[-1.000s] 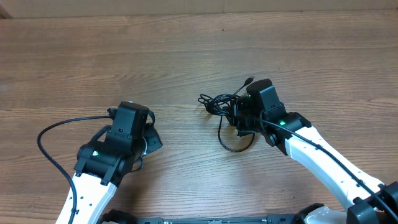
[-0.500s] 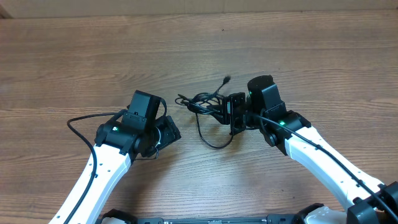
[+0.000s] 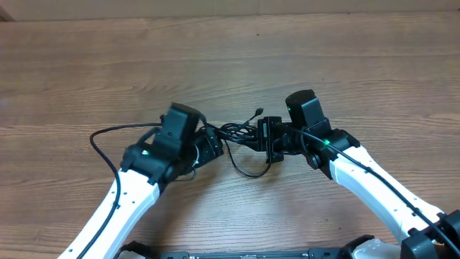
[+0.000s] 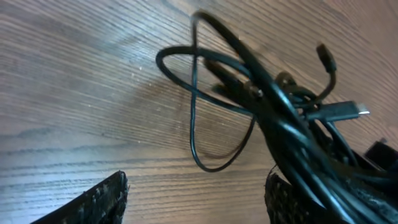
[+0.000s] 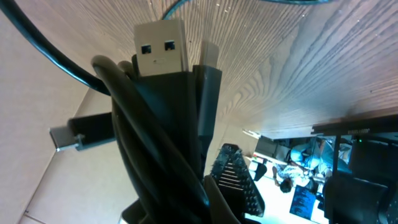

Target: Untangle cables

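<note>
While the right gripper point(image 3: 269, 141) keeps the tangled thin black cables point(image 3: 241, 133) clamped, the left gripper point(image 3: 210, 147) has arrived mid-frame, jaws apart.

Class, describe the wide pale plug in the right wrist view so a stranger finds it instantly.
Above the table, the right gripper clamps the cables. In its wrist view the USB plug tops that bundle: broad, pale, with two square holes, unlike the slimmer plug beside it.

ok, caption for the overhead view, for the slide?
Right gripper clamps the tangled cables over the wood table; open left gripper sits at the bundle's other side.
</note>
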{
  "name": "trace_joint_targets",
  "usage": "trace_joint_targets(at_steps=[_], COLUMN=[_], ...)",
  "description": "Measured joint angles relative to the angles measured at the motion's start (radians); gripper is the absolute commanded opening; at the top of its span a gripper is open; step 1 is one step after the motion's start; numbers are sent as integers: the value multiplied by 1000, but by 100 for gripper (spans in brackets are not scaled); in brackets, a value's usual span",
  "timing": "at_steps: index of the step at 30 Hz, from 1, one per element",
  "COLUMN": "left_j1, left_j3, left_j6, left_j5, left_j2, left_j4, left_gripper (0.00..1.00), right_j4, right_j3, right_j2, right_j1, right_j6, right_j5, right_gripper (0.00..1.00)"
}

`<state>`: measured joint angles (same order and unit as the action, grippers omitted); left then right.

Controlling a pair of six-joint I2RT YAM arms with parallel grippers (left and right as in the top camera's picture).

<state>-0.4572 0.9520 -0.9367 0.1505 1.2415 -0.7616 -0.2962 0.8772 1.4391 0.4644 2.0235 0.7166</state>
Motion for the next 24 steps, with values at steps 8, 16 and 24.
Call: trace_joint_targets(at_steps=[8, 16, 24], left_j1=[-173, -235, -235], left_j3=[0, -5, -128], left_j6=[-141, -301, -366], left_j5=[-264, -486, -601], left_j2=[0, 0, 1], left_j4=[-1, 0, 251], left_gripper=[75, 86, 97], right_j4=[-1, 0, 2], right_j3=[0, 0, 0], right_j2=[0, 0, 0], right_j1=[-7, -7, -17], right_j6=[0, 0, 0], right_j5=[32, 64, 72], right_gripper=[4, 4, 4])
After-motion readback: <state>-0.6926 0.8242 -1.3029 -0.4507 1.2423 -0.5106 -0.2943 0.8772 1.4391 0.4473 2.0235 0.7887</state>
